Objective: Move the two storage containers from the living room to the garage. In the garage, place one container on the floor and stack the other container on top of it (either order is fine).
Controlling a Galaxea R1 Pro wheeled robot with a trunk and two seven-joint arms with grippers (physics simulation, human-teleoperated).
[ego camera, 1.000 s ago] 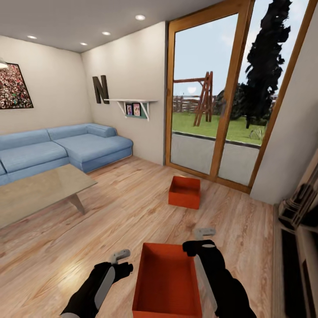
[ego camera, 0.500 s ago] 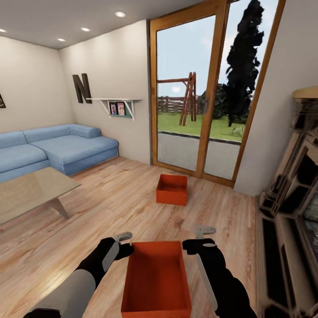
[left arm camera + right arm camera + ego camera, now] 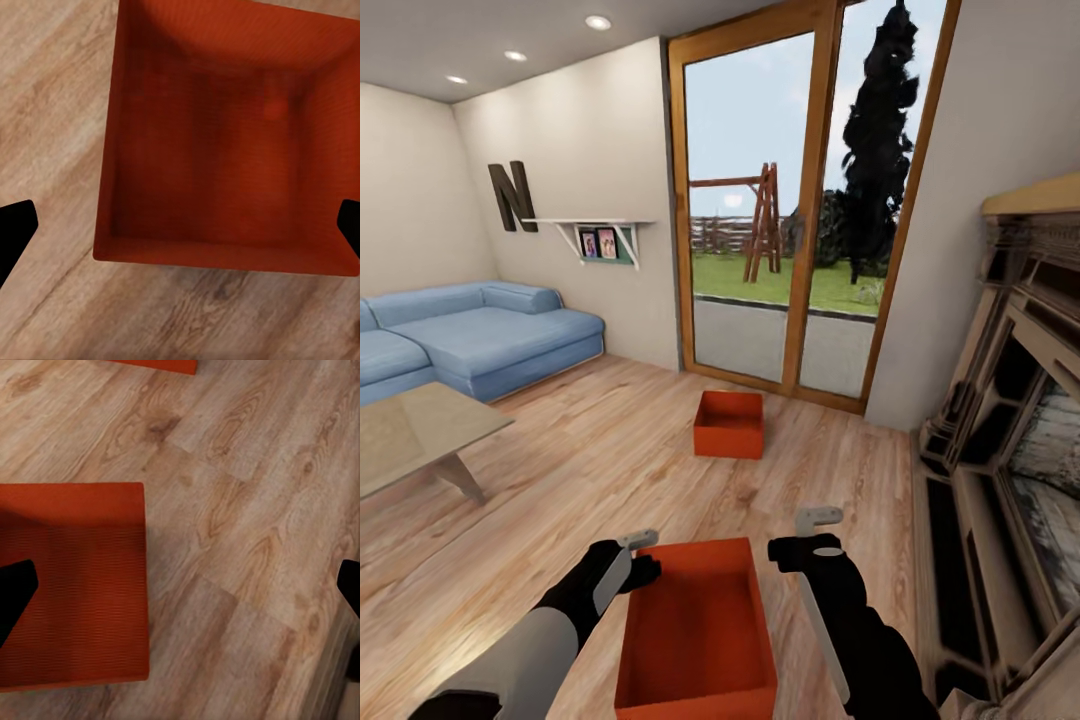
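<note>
Pickup stage: near container (image 3: 698, 630) between your arms, living room floor (image 3: 560, 480).
Left gripper (image 3: 636, 555) and right gripper (image 3: 812, 530) both spread; close on opposite walls. Second container (image 3: 729, 424) by glass doors (image 3: 790, 210).

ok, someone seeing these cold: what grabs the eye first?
The near orange-red storage container on the light wood floor, flanked by the left gripper and right gripper, both open and not holding it. A second container sits farther off, before the wood-framed glass doors, with the blue sofa at left.
</note>
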